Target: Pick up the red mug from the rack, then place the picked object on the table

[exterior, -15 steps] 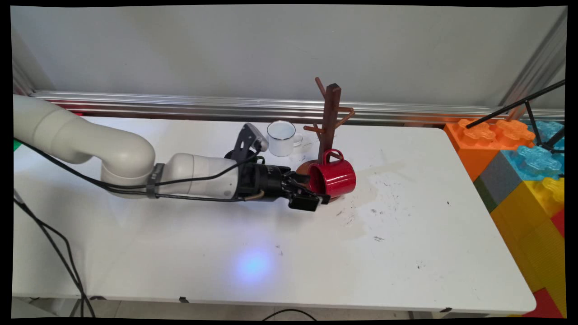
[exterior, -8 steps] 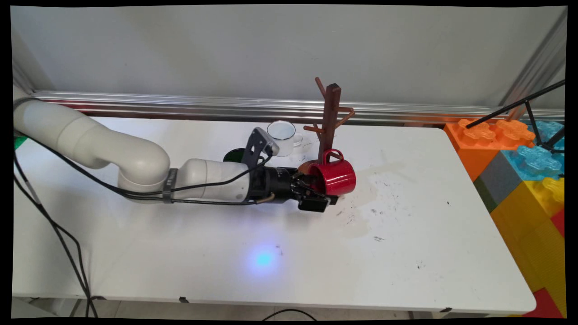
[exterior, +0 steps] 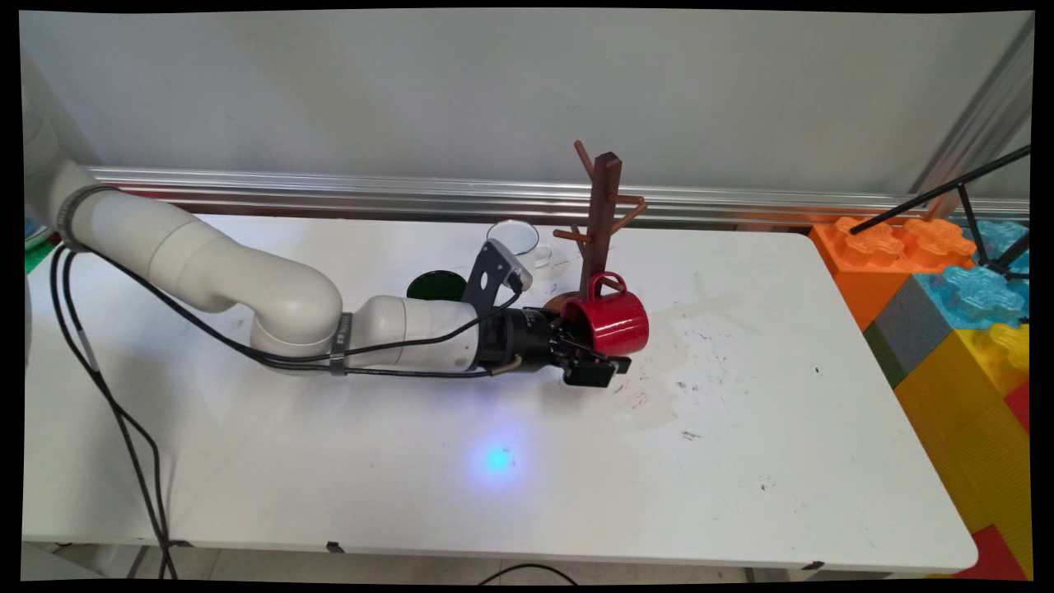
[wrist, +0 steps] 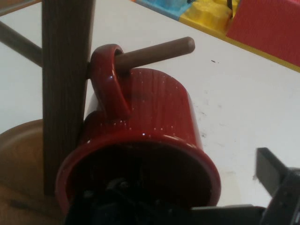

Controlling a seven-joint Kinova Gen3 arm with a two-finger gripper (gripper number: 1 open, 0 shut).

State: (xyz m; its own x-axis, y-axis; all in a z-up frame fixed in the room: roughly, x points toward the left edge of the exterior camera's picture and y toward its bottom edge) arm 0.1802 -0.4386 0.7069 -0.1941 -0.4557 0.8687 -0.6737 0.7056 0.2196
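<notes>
A red mug (exterior: 613,325) hangs by its handle on a low peg (wrist: 159,49) of the brown wooden mug tree (exterior: 601,222), its mouth turned left toward my hand. My gripper (exterior: 589,360) slants downward just above the table and is open at the mug's mouth. In the hand view the red mug (wrist: 154,117) fills the middle. One finger reaches into the dark opening, and the other finger (wrist: 276,183) stands outside to the right, apart from the mug's wall. The tree's post (wrist: 65,93) rises at the left.
A white enamel mug (exterior: 520,237) stands behind my wrist, partly hidden by it. A dark green mug stands on the table to its left. Big coloured toy blocks (exterior: 947,305) and a black tripod leg (exterior: 947,191) flank the table's right edge.
The arm has reached further right, bringing the gripper up to and partly into the red mug's mouth. The mug has stayed on its peg.
</notes>
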